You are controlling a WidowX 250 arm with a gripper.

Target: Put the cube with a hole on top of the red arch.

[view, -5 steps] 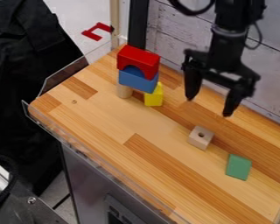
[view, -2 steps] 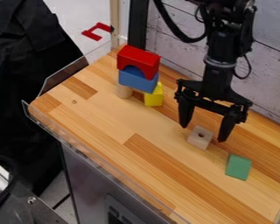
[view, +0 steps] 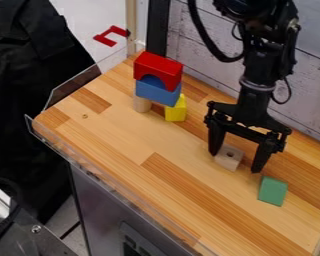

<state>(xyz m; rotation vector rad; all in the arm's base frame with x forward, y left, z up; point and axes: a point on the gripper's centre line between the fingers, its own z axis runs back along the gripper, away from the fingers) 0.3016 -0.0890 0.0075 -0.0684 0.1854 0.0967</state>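
Bare wood on the tabletop (view: 119, 135) gives a broad passage from the spread end effector (view: 235, 162) toward the stack, where a red arch block (view: 159, 67) and blue block (view: 156, 91) stand over a yellow block (view: 176, 111) and a round, pale wooden block (view: 142, 104), blocking a low crossing. A green block (view: 273, 191) crowds the finger farther from the stack, while the whitewashed plank wall (view: 199, 30) bounds the back. Between the other finger and the pale wooden cube (view: 228, 158), room looks slim, perhaps nil, from this slant.
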